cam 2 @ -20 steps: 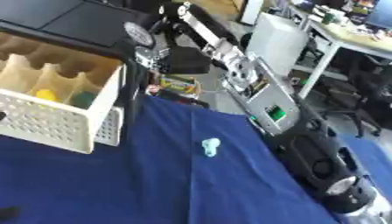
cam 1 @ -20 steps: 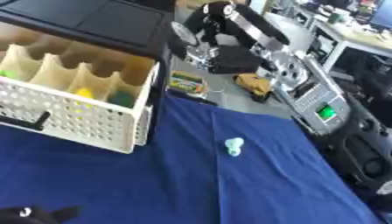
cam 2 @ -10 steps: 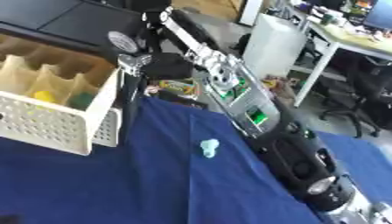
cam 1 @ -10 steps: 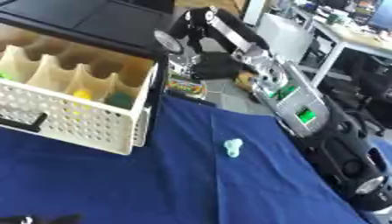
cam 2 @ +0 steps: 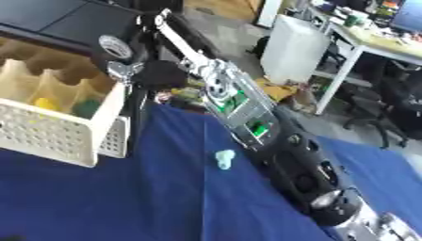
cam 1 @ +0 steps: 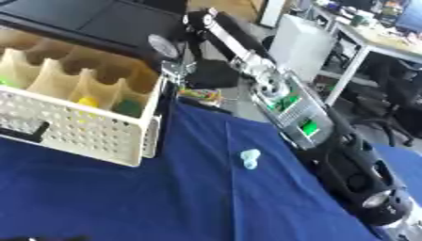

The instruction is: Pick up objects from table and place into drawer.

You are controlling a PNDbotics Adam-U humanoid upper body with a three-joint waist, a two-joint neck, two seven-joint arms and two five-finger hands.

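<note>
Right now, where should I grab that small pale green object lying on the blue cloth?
Pinch the small pale green object across its narrow middle, coming straight down from above. It lies low and alone on the blue cloth, so nothing blocks either side; its exact shape is too blurred to tell.

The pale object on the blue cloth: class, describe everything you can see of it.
The pale object is small and light mint or whitish, a lumpy shape with a wider top and narrower lower end; its material cannot be told. It lies alone on the blue cloth, to the right of the white perforated drawer and left of the robot's right arm. Nothing but the cloth touches it.
</note>
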